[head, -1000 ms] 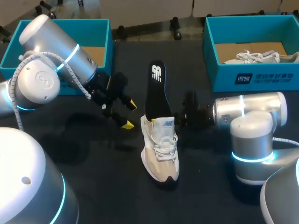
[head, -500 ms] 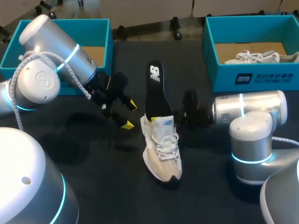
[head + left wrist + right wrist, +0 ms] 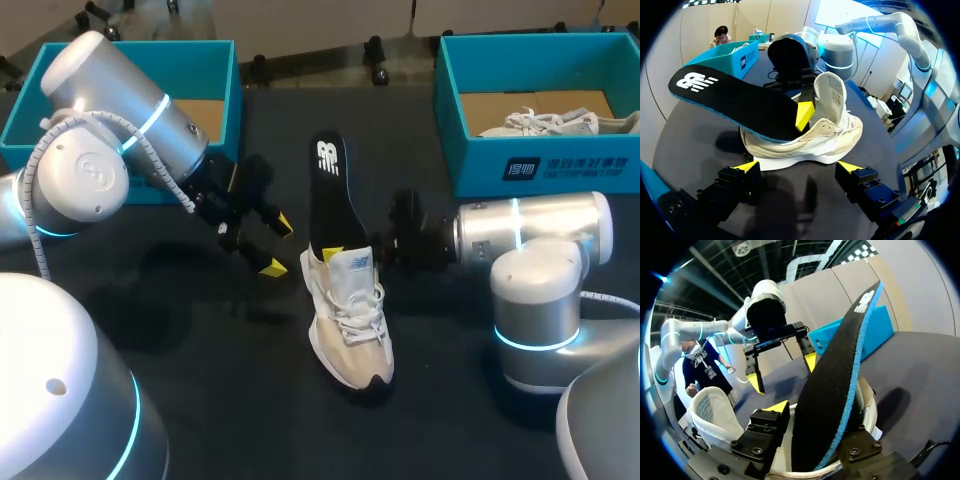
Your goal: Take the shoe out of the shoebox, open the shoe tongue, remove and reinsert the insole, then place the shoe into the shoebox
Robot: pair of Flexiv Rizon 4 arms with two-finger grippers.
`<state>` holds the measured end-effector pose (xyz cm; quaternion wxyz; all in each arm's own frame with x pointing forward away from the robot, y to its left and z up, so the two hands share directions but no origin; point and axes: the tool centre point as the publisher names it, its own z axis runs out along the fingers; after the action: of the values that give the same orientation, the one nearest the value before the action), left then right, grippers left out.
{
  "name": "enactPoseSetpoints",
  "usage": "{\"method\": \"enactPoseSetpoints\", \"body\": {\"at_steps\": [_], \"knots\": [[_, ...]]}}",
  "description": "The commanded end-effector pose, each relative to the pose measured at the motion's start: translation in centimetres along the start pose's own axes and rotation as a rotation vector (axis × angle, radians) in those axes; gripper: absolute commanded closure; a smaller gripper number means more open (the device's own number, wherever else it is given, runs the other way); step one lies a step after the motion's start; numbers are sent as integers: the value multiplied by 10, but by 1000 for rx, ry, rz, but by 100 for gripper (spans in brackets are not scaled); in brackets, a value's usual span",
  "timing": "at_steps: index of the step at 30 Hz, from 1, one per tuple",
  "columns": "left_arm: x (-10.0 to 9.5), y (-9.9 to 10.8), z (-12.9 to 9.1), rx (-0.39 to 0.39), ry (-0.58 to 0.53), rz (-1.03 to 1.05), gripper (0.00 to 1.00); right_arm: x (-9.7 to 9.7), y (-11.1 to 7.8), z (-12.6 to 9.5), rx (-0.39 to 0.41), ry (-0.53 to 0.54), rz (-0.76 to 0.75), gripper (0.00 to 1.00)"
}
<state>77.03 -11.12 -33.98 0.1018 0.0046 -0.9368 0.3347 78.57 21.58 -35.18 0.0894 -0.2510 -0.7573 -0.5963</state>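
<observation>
Two fingers of my left gripper [image 3: 277, 245] hang apart at nine o'clock of the shoe [image 3: 350, 335]. The insole [image 3: 327, 200], half in it, has tipped toward eleven while the toe swung to five. My right gripper [image 3: 340, 254] clamps the insole, so I judge that step midway.

A cream lace-up sneaker [image 3: 348, 320] lies at the centre of the dark desk [image 3: 230, 400], toe toward the lower edge. A black foam insole [image 3: 330, 195] rises from its heel opening, leaning toward the upper middle. The right gripper [image 3: 817, 425] comes in from the right at the heel, its fingers [image 3: 771, 416] pressing the insole from both sides. The left gripper [image 3: 278, 245] hangs just left of the heel, fingers [image 3: 273, 267] spread, apart from the shoe. A teal cardboard shoebox [image 3: 222, 60] sits upper left, behind the left arm. A second teal shoebox [image 3: 470, 160], upper right, holds a white sneaker [image 3: 545, 122].
</observation>
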Motion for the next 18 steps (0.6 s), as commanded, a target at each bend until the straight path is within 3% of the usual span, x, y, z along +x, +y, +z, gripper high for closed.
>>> {"method": "enactPoseSetpoints", "body": {"at_steps": [1,18], "knots": [[0,0,1,-3,0,-1,0,0,5,3,5,-8,-6,54],[0,0,1,-3,0,-1,0,-4,20,5,17,-8,-43,52]]}}
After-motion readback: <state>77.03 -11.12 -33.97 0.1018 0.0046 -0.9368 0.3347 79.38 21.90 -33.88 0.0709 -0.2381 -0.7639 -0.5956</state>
